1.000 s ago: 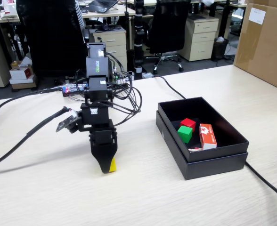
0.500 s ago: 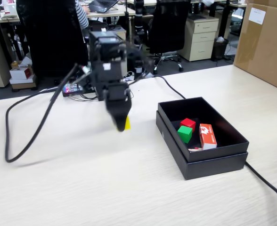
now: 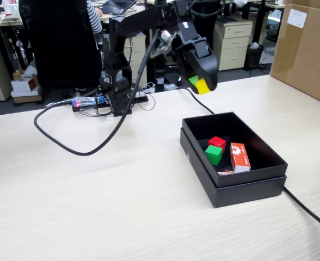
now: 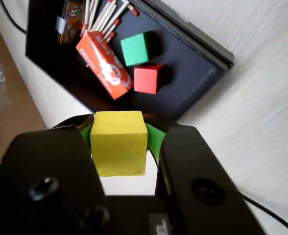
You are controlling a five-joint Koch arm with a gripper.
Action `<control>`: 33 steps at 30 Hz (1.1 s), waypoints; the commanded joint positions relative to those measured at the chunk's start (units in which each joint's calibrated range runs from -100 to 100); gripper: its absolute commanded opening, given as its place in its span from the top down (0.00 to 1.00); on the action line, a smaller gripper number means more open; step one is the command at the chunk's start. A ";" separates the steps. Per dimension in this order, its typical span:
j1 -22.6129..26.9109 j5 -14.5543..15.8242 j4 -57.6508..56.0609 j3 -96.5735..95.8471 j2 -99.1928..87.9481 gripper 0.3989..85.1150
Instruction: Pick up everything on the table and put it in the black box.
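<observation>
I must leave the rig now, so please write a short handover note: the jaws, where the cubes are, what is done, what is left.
Gripper: shut on the yellow cube, held in the air just beyond the far end of the black box.
Red cube and green cube: already inside the box, next to a red-and-white carton.
Table: no cubes remain on it.
Left: move over the box and release the yellow cube.

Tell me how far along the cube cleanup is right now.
Two of three are done: the red cube and the green cube already sit in the black box. The gripper holds the yellow cube in the air, above and just behind the box. Left: release it inside. No other cubes show on the table.
</observation>
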 commanded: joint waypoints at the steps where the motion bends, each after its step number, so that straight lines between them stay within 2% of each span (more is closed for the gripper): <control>1: 0.10 0.20 0.41 5.47 3.86 0.99; 6: -1.17 0.93 1.53 5.56 18.09 0.99; 18: -2.34 1.12 2.39 4.56 24.74 0.99; 19: -2.39 1.12 2.39 4.47 24.86 0.97; 21: -2.34 1.07 2.31 3.84 25.09 0.85; 23: -2.34 1.07 2.31 3.66 25.43 0.80; 26: -2.39 1.03 2.39 3.57 25.89 0.67; 28: -2.39 1.03 2.31 3.57 25.66 0.63; 31: -2.59 0.98 2.39 3.57 24.28 0.62; 33: -2.83 0.88 2.31 3.11 22.10 0.55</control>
